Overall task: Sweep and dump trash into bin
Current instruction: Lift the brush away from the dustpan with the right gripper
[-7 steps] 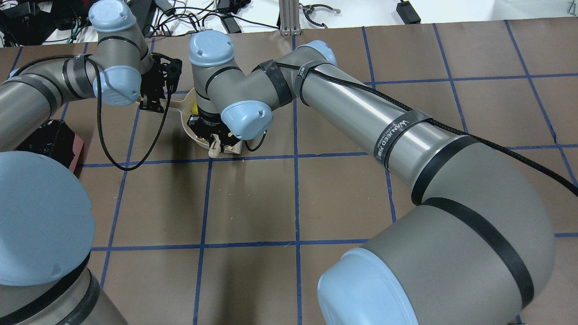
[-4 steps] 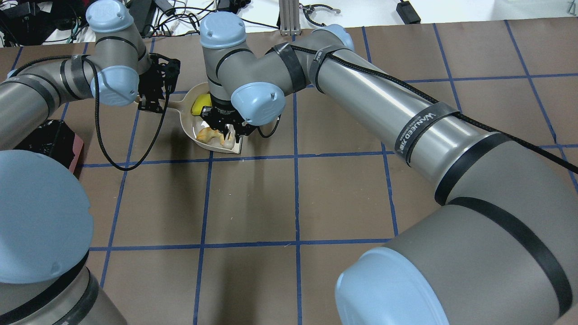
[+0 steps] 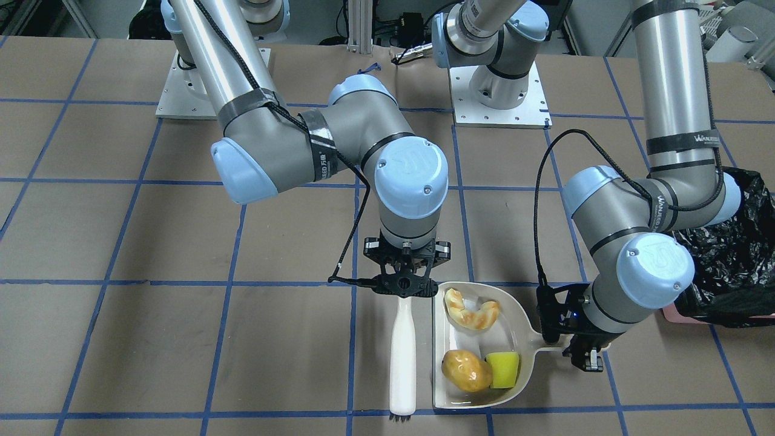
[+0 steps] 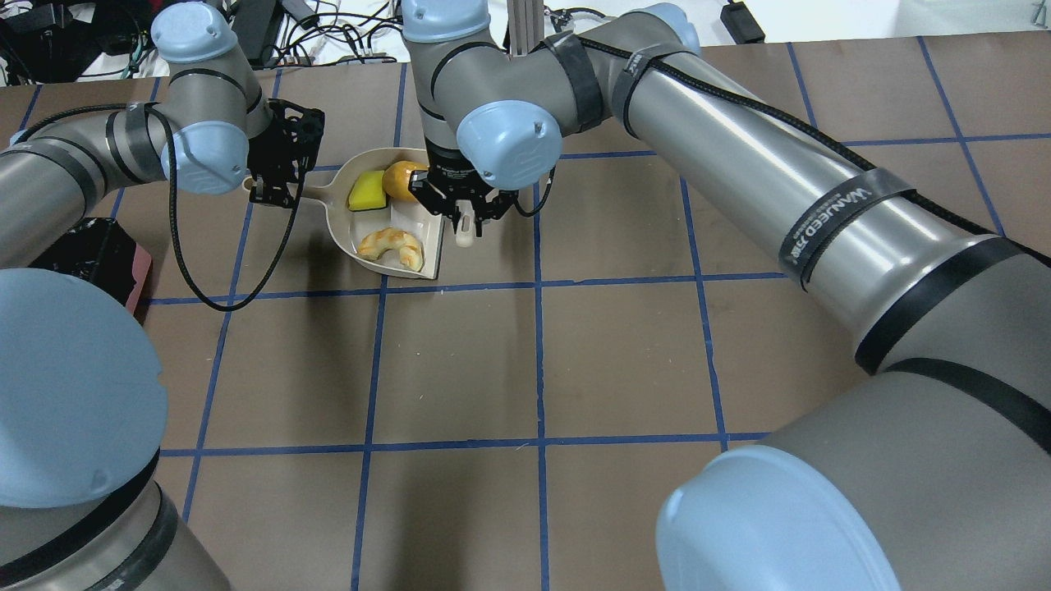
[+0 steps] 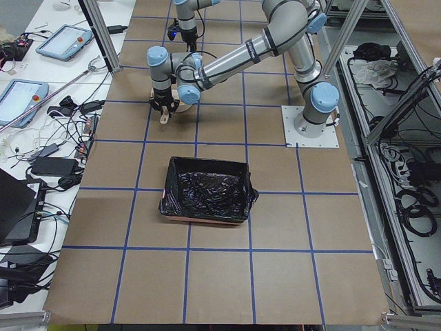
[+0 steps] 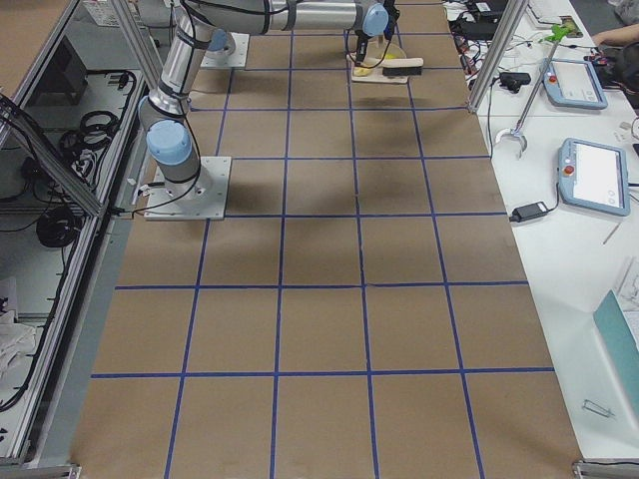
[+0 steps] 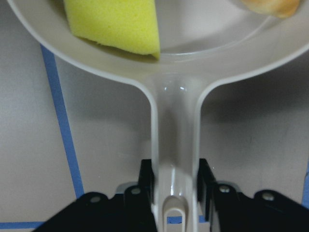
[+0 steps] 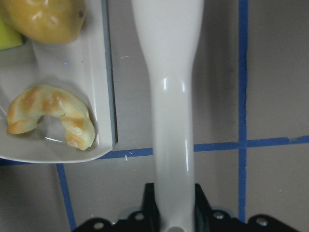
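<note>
One camera sits high behind the robot (image 4: 739, 156) and looks down on the table (image 4: 460, 361). Another faces it from across. Two side cameras watch from far off. Both wrist cameras see the dustpan (image 7: 174, 135) up close.

**Both grippers clamped low over the desk**

Your right gripper (image 3: 404, 290) points straight down at the desk (image 3: 121, 242), its fingers closed on the brush (image 3: 402, 357) handle. Your left gripper (image 3: 582, 354) sits low beside it, with its fingers pinching the dustpan (image 3: 522, 321) handle from both sides.

bin (image 3: 681, 315) cropped at edge, potato (image 4: 396, 182) half hidden
</note>
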`<action>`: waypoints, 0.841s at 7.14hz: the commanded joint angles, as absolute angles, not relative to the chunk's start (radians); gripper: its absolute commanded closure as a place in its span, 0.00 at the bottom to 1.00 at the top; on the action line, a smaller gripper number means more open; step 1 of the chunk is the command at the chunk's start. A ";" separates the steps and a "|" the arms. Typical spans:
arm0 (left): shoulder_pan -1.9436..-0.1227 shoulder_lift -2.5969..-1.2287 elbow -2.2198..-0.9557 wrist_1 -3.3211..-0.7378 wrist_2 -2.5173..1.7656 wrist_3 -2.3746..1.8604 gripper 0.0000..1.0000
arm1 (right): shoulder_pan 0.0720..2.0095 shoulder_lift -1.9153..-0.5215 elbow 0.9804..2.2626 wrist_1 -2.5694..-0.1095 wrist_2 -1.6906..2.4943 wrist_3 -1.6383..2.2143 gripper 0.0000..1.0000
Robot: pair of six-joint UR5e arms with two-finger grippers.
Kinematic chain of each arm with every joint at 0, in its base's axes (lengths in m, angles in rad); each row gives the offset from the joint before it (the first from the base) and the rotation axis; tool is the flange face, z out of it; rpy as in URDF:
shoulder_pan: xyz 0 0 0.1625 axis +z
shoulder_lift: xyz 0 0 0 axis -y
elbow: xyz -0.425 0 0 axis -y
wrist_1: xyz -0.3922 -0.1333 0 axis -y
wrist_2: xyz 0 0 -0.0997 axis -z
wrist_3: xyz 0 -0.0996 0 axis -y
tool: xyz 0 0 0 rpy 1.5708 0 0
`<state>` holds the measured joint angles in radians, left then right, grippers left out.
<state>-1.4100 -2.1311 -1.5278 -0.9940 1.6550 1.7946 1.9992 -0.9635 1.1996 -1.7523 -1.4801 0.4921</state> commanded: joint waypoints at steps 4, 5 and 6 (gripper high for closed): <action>-1.343 -2.102 -1.536 -1.034 1.531 1.792 1.00 | 1.777 -1.175 1.406 -1.707 -1.565 0.110 1.00; -1.312 -2.091 -1.536 -1.043 1.481 1.792 1.00 | 1.696 -1.218 1.448 -1.710 -1.565 0.054 1.00; -1.281 -2.074 -1.536 -1.066 1.418 1.792 1.00 | 1.618 -1.253 1.466 -1.694 -1.563 0.007 1.00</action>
